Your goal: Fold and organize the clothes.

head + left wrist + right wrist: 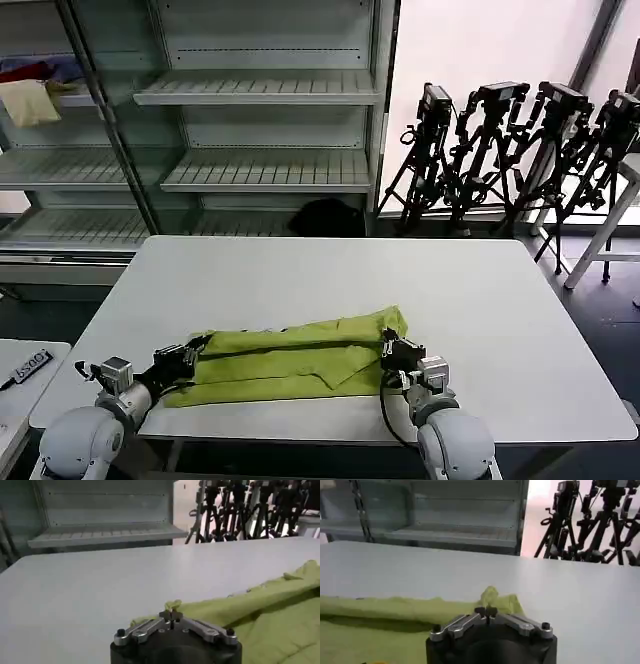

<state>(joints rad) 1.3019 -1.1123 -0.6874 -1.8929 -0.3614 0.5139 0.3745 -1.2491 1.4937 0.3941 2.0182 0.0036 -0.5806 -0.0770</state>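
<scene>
The limp, light T-shirt (300, 355) on the tabletop (330, 280) is pinched at 9 and 3 o'clock edges by closed left end effector (196, 349) and right end effector (388, 349).

Soft matt cotton T-shirt (290, 358), smooth matt white table (330, 280), brushed metal jaws, slatted metal shelves (265, 170)

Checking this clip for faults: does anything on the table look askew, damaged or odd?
Nothing stands out. The T-shirt lies folded into a long strip near the table's front edge, left gripper and right gripper each pinching an end.
</scene>
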